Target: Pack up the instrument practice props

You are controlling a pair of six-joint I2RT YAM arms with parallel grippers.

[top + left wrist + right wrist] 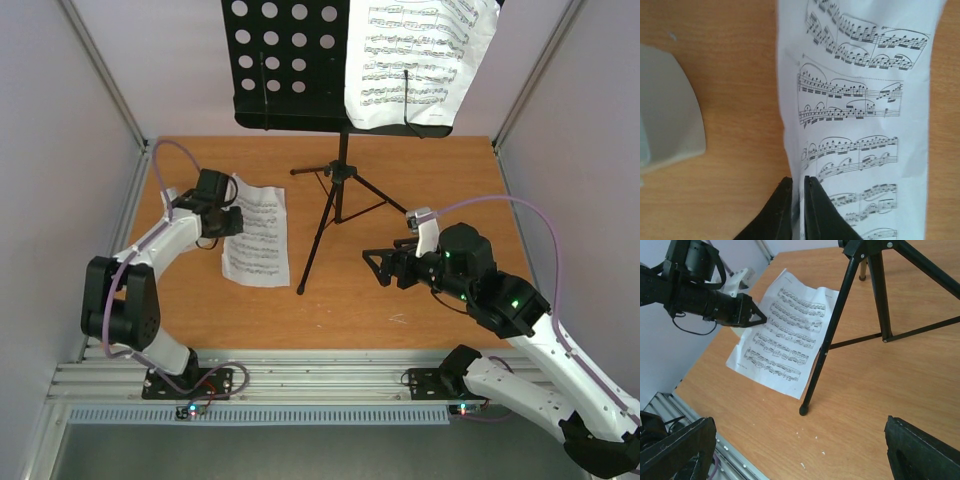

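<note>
Left of the music stand, a sheet-music page is raised over the table, its edge pinched by the left fingers; the left wrist view alone shows the grey metronome clearly. The right fingers are spread wide.

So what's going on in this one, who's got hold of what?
The left gripper is pinched on one edge of the sheet-music page raised over the table, left of the music stand. The right gripper hangs open beside the stand's legs, holding nothing. A second page rests up on the stand, which is upright and unfolded, so most of the packing is not yet done.
</note>
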